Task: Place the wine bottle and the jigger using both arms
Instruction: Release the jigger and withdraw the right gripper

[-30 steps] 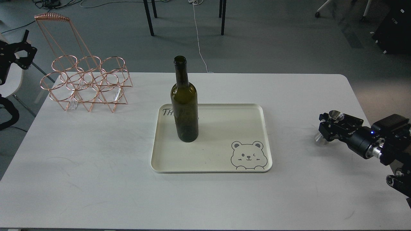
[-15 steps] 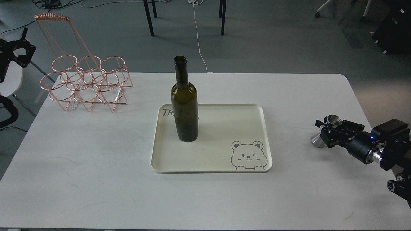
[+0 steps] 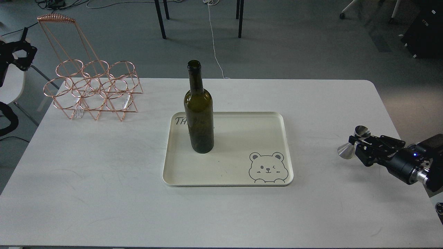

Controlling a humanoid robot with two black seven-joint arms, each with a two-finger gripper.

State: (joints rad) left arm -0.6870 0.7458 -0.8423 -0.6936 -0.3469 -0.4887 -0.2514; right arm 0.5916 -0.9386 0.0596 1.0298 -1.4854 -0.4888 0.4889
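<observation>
While the wine bottle (image 3: 198,114) stands upright on the cream tray (image 3: 277,119), near its back-left corner, the jigger (image 3: 352,144) sits out on the white table (image 3: 104,180) well to the right of the tray, standing upright. Our right gripper (image 3: 360,147) is right against it, though we cannot tell whether the fingers are clamped on its waist or parted beside it (dark and small). Our left gripper (image 3: 17,55) hangs off the table's far-left edge by the copper wire rack (image 3: 93,93); finger state also unclear. We judge the jigger step is in hand; next calls for letting go and backing away.
</observation>
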